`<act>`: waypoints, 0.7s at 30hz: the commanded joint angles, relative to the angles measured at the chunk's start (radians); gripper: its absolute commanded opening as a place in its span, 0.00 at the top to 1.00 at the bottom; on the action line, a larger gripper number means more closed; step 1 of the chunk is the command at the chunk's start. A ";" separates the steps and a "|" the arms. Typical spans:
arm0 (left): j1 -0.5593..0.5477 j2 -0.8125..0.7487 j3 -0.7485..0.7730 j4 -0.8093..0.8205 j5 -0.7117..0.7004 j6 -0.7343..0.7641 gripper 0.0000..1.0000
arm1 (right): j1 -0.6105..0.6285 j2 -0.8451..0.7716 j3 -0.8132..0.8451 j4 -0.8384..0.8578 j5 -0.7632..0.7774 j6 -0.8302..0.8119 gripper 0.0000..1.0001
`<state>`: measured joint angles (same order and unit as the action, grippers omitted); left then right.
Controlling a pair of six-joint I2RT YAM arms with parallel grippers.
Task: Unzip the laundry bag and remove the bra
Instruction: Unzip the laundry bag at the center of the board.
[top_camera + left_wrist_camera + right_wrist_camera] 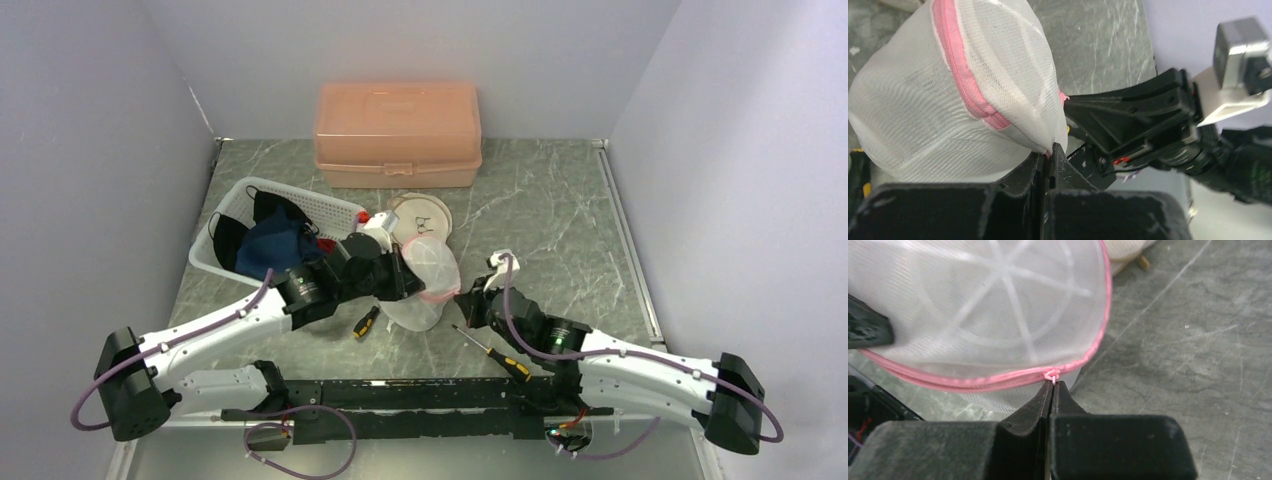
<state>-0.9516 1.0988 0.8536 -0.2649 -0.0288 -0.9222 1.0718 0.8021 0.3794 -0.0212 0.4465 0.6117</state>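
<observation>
The laundry bag (430,268) is a round white mesh pouch with a pink zipper (960,75), held up between both arms at mid table. My left gripper (1050,149) is shut on a fold of the bag's mesh edge (1045,142), on the bag's left side in the top view (408,278). My right gripper (1053,384) is shut on the pink zipper pull (1052,375) at the bag's right side (462,297). The zipper (998,381) runs closed along the rim. The bra is hidden inside the bag; only pale ribs show through the mesh (998,305).
A white basket (232,198) with dark cloth stands at the left. A peach plastic box (398,133) sits at the back. A round white lid (422,217) lies behind the bag. Two screwdrivers (365,322) (495,355) lie near the front.
</observation>
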 commanded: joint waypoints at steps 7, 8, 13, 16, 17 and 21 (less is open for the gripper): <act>0.005 0.041 0.288 -0.123 0.187 0.462 0.97 | -0.004 -0.113 0.092 0.084 -0.137 -0.254 1.00; 0.006 0.050 0.309 -0.138 0.199 0.504 0.97 | -0.004 -0.116 0.095 0.089 -0.152 -0.263 1.00; 0.023 0.075 0.281 -0.166 0.177 0.567 0.97 | -0.004 -0.150 0.052 0.099 -0.174 -0.256 1.00; 0.031 0.056 0.143 -0.008 0.234 0.509 0.97 | -0.004 -0.185 0.000 0.098 -0.181 -0.237 1.00; 0.031 0.052 0.090 0.041 0.248 0.489 0.97 | -0.003 -0.195 -0.018 0.097 -0.180 -0.230 1.00; 0.031 0.067 -0.023 0.179 0.246 0.416 0.94 | -0.002 -0.206 -0.078 0.107 -0.182 -0.187 1.00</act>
<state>-0.9180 1.1564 0.9085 -0.2440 0.1703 -0.4538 1.0691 0.6159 0.3336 0.0147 0.2825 0.3893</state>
